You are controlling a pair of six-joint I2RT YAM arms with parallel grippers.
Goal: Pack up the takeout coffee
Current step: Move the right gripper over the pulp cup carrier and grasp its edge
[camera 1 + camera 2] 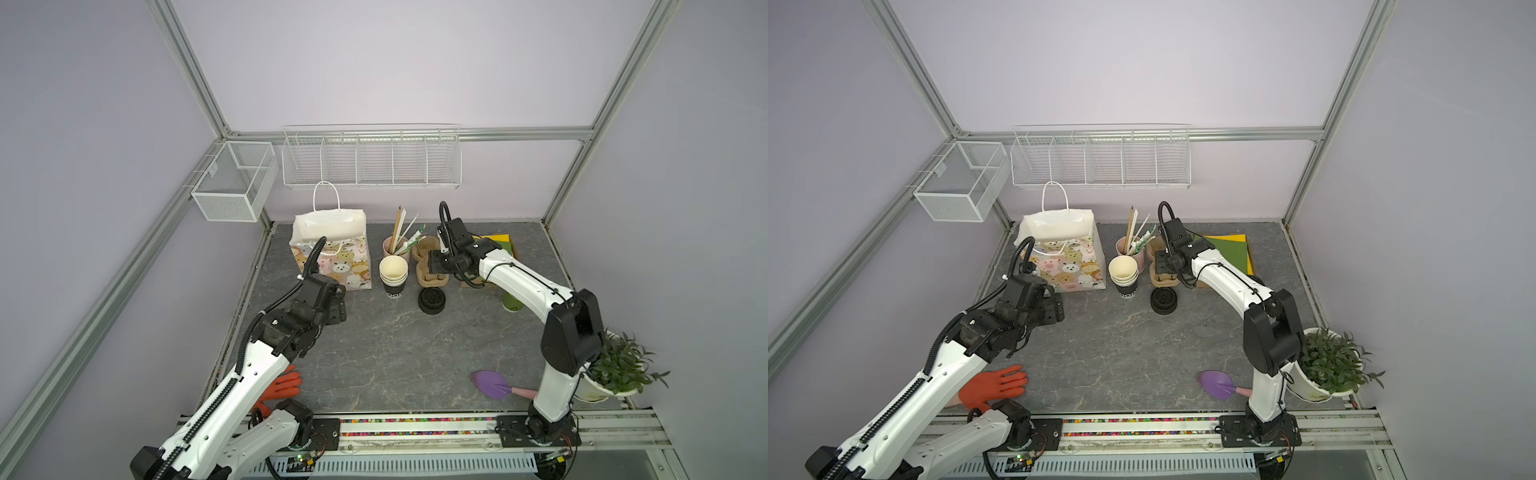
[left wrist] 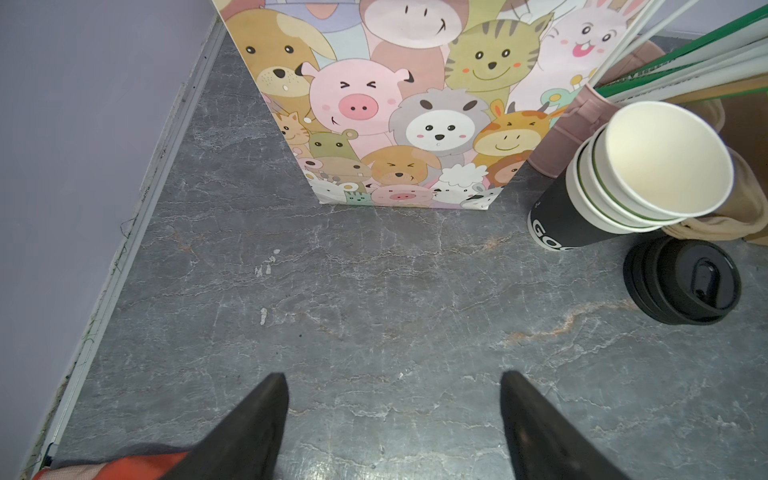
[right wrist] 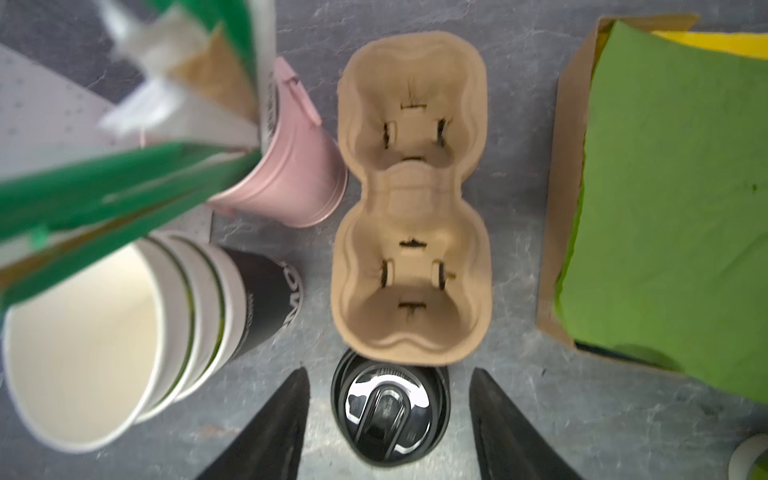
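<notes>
Left arm (image 1: 249, 374) leans forward low before the cartoon bag (image 1: 332, 266), left fingers (image 2: 266, 415) apart over bare table (image 1: 395, 353); right arm (image 1: 515, 274) stretches toward the back, wrist pitched down above the cardboard cup tray (image 3: 411, 208), right fingers (image 3: 507, 428) apart; green coffee cup (image 1: 512, 303) stands beneath its forearm.

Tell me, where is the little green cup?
In a top view the green cup stands on the right of the table, half hidden under the right arm, to the right of the black lids.

Lilac walls (image 1: 395, 62) enclose a grey marbled tabletop (image 1: 395, 353)
</notes>
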